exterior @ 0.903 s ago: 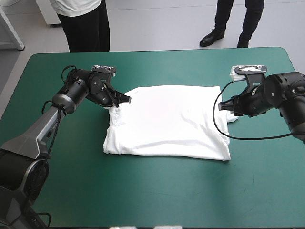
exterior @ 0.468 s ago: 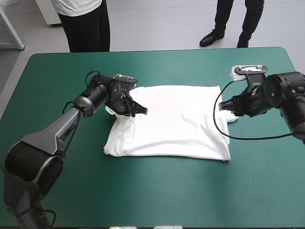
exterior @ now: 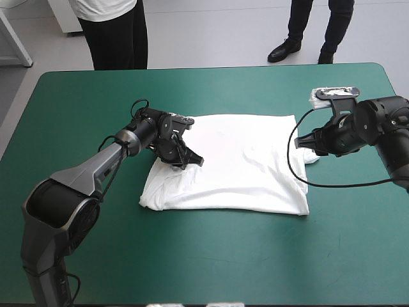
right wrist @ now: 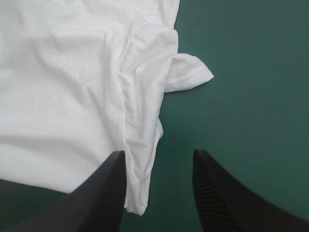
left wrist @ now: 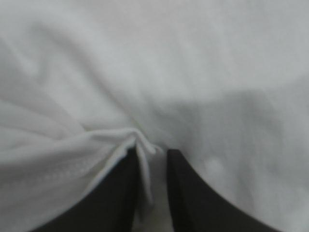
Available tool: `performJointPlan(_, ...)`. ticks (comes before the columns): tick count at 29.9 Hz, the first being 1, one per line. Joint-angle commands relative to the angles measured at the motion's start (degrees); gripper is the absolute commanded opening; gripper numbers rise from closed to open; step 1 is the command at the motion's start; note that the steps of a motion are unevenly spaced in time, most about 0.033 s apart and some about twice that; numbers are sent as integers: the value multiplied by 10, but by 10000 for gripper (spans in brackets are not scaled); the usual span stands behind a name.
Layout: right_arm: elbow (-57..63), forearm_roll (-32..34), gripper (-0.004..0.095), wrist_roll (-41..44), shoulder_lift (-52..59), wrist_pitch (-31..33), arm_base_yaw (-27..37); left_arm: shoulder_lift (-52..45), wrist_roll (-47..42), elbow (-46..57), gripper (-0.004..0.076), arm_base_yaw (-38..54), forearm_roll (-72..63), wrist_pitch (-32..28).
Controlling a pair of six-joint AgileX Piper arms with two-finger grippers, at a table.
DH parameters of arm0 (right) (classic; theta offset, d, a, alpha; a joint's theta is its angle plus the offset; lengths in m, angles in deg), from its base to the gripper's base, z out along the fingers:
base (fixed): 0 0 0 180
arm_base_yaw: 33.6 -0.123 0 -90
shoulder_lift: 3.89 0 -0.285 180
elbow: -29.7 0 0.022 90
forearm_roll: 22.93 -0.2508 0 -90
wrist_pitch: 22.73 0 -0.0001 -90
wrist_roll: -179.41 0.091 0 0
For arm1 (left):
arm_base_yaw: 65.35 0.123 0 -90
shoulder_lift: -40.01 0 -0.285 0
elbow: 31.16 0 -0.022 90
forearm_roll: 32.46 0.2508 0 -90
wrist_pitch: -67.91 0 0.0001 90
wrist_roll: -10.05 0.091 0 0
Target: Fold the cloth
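White short-sleeved T-shirt (exterior: 243, 166) lies spread flat mid teal-green desk (exterior: 192, 256). L tool (exterior: 193, 160), black fins, opening at a fold at shirt's left side. R tool (right wrist: 158, 153) gapes wide, high above shirt's right edge.

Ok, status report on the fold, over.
Left gripper opening at the T-shirt. Right gripper open, well above its opposite edge. Nothing in the way.

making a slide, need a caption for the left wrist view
Left gripper opening at a gathered hem of the white T-shirt, which fills everything ahead of it.
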Motion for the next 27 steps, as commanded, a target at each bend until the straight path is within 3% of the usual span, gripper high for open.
performJointPlan(1, -19, 5, 414, -1, 15, -19, 4, -35, 17, -19, 388, -4, -45, 17)
performJointPlan(3, -19, 5, 414, -1, 15, -18, 4, -38, 17, -32, 493, -4, -43, 29)
performJointPlan(5, -19, 5, 414, -1, 15, -18, 4, -39, 17, -48, 524, -4, -38, 39)
performJointPlan(16, -19, 30, 414, 42, 4, -26, 6, -92, -16, -106, 454, 2, -8, 82)
performJointPlan(21, -19, 15, 414, 42, -29, -20, 41, -110, -44, -103, 454, 14, 101, 137)
performJointPlan(27, -19, -1, 414, 25, -60, -44, 72, -116, -35, -103, 454, 20, 95, 153)
